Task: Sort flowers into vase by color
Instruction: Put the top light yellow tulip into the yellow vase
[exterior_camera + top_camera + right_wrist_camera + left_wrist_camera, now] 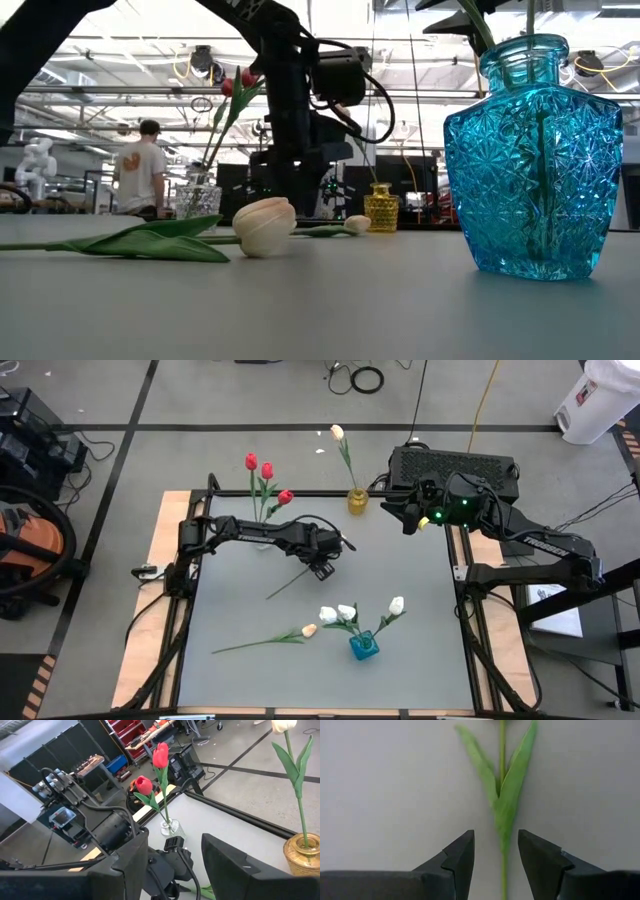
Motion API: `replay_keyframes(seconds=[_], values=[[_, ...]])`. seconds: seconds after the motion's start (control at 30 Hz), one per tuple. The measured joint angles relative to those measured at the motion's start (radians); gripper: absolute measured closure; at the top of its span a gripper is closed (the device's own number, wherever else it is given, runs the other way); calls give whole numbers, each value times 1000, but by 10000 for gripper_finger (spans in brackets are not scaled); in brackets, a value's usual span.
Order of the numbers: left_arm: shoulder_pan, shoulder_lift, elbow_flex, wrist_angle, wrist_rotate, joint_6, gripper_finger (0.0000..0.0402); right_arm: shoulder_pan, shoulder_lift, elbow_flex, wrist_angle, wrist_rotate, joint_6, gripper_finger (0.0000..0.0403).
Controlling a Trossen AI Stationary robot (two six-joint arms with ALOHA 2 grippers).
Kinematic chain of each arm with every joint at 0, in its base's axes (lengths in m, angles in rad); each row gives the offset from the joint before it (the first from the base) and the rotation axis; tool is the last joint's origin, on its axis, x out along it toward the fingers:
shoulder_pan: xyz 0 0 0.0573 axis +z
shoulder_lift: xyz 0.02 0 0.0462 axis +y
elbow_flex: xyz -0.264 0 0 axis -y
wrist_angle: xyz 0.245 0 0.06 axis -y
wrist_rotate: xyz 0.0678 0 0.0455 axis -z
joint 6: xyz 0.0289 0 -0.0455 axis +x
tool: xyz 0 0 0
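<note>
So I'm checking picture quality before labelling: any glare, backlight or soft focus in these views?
Low view: bright ceiling lights backlight the scene, the left arm reads as a silhouette, and the blue vase glints. Left wrist view: even light, and the stem between the open left end effector looks slightly soft. High view: flat light, no glare on the table.

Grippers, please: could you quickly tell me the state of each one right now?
Left gripper: open, fingers either side of a flower stem lying on the table, not gripping.
Right gripper: open, holding nothing.

- Grey concrete floor (250,400) crossed by black tape lines
- Bright strip lights — high ceiling (120,70)
- Person (141,168) standing far behind the counter (330,300)
- Red tool drawers (131,731)
</note>
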Motion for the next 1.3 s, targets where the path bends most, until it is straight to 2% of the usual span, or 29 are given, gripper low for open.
replay_keyframes(seconds=[0.53,0.73,1.07,1.3], values=[[3,23,1,5,20,-2,242,0,0,0,1,0,0,225],[2,37,0,-20,75,-3,242,0,0,0,1,-1,6,225],[-3,47,0,1,54,-3,242,0,0,0,1,-1,7,225],[-4,61,0,3,79,-3,242,0,0,0,1,-4,8,225]])
